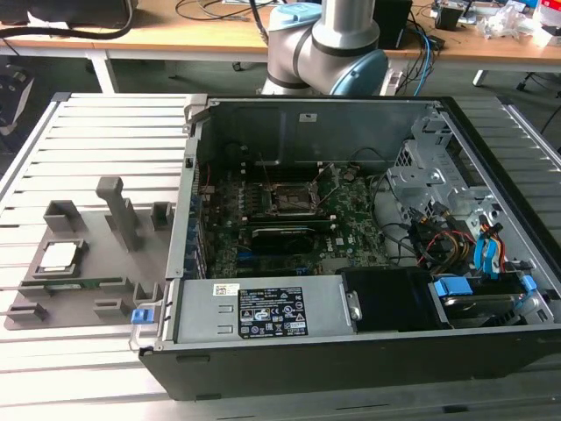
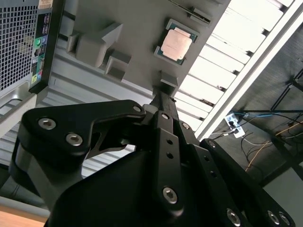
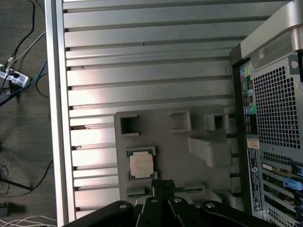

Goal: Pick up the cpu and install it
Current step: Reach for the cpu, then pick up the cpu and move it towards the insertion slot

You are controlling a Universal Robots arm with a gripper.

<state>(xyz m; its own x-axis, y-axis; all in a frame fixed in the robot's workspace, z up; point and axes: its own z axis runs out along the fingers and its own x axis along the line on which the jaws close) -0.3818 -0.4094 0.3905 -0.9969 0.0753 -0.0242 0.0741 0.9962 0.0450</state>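
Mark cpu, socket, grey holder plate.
cpu (image 3: pixel 141 164), first wrist view, middle of its metal top.
socket (image 1: pixel 289 200), exterior view, middle of its frame.
holder plate (image 3: pixel 173 156), first wrist view, bare flat patch.

The silver-grey robot arm with pale blue caps (image 1: pixel 326 39) carries a black linkage gripper (image 2: pixel 160 96) (image 3: pixel 162 183), in both wrist views pressed together at the tips and empty.

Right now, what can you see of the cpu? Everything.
The cpu is a small flat square chip with a pale silver-grey metal top and a thin darker edge. It lies flat, top up, in a square recess of the grey fixture plate on the slatted table, outside the open computer case. Nothing grips it; the gripper hangs apart from it.
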